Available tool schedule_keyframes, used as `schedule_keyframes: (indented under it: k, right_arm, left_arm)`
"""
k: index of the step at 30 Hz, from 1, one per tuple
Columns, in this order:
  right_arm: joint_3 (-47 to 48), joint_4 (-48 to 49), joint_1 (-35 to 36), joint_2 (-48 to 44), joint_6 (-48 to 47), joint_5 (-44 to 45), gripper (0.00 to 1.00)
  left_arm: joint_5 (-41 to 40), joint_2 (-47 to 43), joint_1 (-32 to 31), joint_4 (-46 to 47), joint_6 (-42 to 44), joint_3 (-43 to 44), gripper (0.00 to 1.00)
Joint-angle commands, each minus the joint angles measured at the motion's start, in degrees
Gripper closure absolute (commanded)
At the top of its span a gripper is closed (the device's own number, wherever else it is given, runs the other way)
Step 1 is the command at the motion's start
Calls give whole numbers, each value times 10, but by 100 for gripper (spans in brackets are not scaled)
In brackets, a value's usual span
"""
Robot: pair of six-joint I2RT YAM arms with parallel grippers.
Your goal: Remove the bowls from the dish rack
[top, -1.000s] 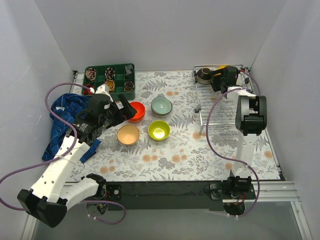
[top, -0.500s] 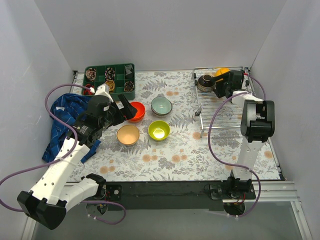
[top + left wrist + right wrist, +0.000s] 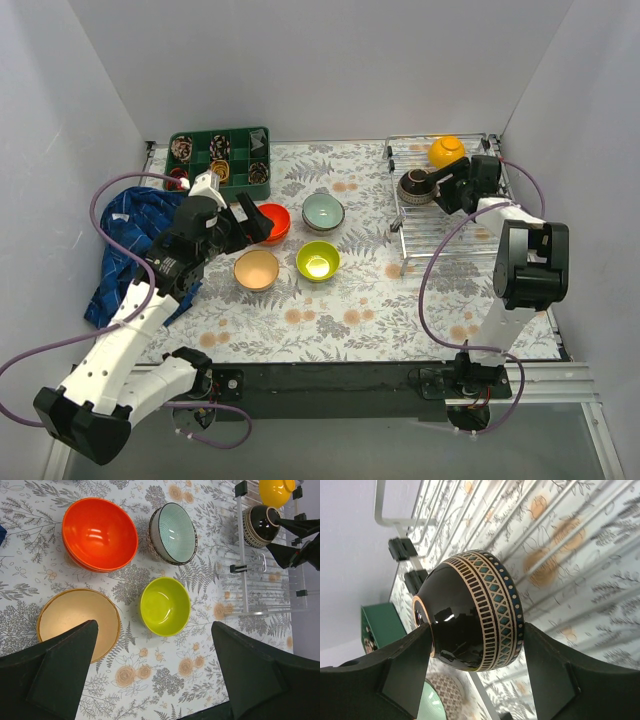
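- Since a second ago my right hand point(image 3: 432, 188) has drawn the dark bowl point(image 3: 415, 186) from the rack point(image 3: 455, 235) far corner toward its near side, fingers clamped on it.
- The yellow bowl point(image 3: 445, 150) sits midway along the far side of the rack.
- My left hand point(image 3: 252, 217) gapes with nothing in it, above the bench point(image 3: 400, 300), beside the red bowl point(image 3: 271, 222).
- The mint bowl point(image 3: 323, 211), beige bowl point(image 3: 256, 269) and lime bowl point(image 3: 317, 260) lie on the bench.

Bowl colours over a floral table cover

A dark brown bowl point(image 3: 470, 610) is banded with beige lines and teal diamonds. A red-orange bowl point(image 3: 99, 534), pale mint bowl point(image 3: 174, 533), lime green bowl point(image 3: 165, 606), beige bowl point(image 3: 77, 624) and yellow-orange bowl point(image 3: 274, 491) are seen. The table cover point(image 3: 165, 675) is printed with grey ferns and orange flowers.
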Motion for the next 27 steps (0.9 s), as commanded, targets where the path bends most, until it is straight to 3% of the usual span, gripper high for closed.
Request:
schedule_keyframes:
  k: [1,5,8,17,20,27]
  right_arm:
    - [-55,12,-19,-60,-46,-48,91]
    - [-89,11,-35,-80,-80,-69,91]
    - [-96,11,-49,-69,-100,-102,82]
    - [-104,-3,-62,-46,-177,-138,31]
    - [-81,-34,-67,-25,-211,-167,18]
    - [-54,-60,-80,10,-261,-212,8]
  left_arm:
    - [3,-14,0,16,18,-12,2]
    - [13,-11,-1,24,24,-21,2]
    - [20,-7,-1,30,27,-27,2]
    - [32,-6,0,31,28,-29,2]
    - [33,-7,-1,31,28,-30,2]
    - [36,1,0,33,24,-29,2]
